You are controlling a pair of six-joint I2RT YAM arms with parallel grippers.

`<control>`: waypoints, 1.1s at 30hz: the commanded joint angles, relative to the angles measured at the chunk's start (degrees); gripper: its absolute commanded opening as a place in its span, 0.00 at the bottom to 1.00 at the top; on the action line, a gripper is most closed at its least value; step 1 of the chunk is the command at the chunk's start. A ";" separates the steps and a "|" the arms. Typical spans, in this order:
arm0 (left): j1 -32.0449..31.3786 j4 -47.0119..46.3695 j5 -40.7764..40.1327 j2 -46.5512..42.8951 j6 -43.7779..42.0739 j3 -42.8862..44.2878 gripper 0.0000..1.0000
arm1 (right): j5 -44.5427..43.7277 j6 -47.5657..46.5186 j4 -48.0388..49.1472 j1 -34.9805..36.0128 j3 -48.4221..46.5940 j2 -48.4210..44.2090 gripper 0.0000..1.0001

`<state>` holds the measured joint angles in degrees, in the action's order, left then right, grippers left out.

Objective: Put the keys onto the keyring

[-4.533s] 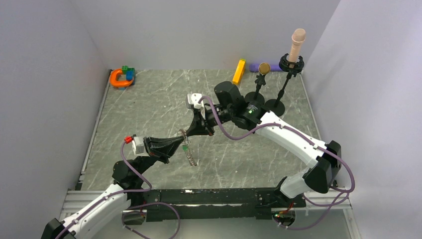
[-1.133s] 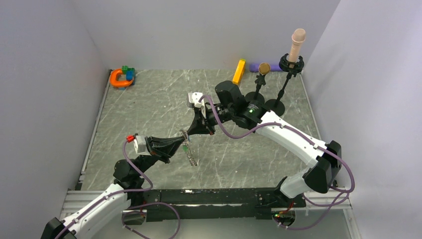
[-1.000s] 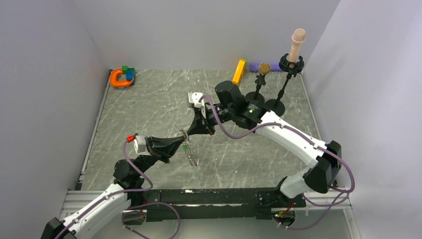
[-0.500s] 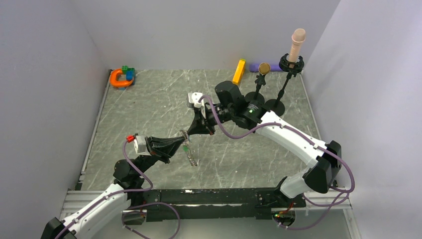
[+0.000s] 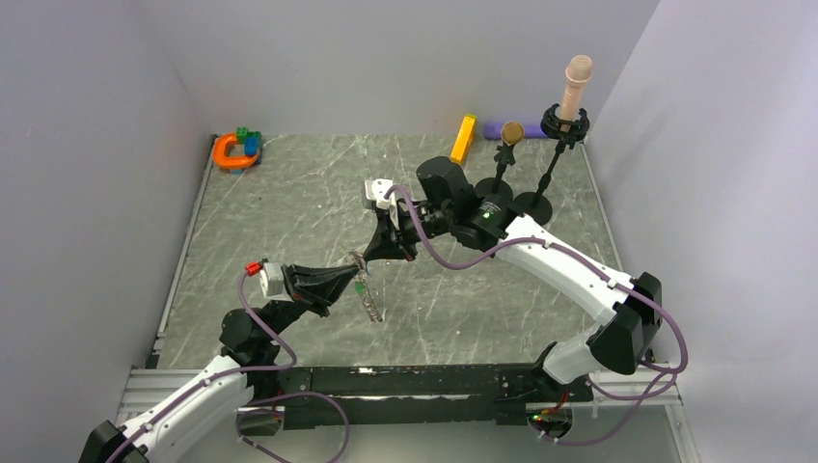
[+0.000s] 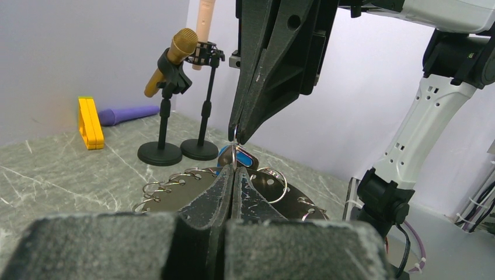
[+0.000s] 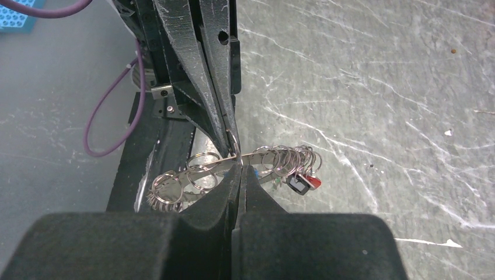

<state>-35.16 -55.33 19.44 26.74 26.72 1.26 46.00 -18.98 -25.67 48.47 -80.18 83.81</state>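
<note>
- The left gripper (image 6: 233, 178), a black two-finger pincer, is pressed fully closed and seems to nip the near edge of the keyring. The right gripper (image 6: 236, 139), its black twin reaching down from above, is likewise closed, its tips pinching a small wire loop (image 6: 234, 133).
- The keyring (image 6: 274, 195), a large flat silvery metal ring with a bumpy edge fringed by little wire rings, hangs in the air between the two pincers. It is above the grey marbled table (image 5: 289, 203), near its middle.
- The blue-headed key (image 6: 238, 158) dangles just below the right gripper's tips, at the keyring's edge. Whether its loop is threaded on cannot be told.
- The red-headed key (image 7: 314, 182) and the dark-headed key (image 7: 299, 184) hang at one end of the keyring, so part of the job looks done.
- Risk: both grips sit on thin metal at the very fingertips. A twist or pull by one arm against the other could spring the loop free and drop the blue-headed key. It could also swing the keyring out of the left gripper's hold.
</note>
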 commanded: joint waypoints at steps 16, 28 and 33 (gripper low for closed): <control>0.11 -6.96 1.65 0.73 0.94 2.08 0.00 | 2.19 -0.33 0.11 0.40 0.07 -0.31 0.00; 0.13 -7.74 1.89 1.09 1.12 2.00 0.00 | 2.08 -0.45 -0.01 0.84 0.01 -0.05 0.00; 0.09 -8.30 2.09 1.46 1.14 1.91 0.00 | 2.34 -0.35 -0.08 0.97 0.03 0.12 0.00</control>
<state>-35.07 -56.77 19.75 28.01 26.85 1.26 46.83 -19.07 -25.69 48.58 -80.16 83.81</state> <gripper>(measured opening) 0.012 0.009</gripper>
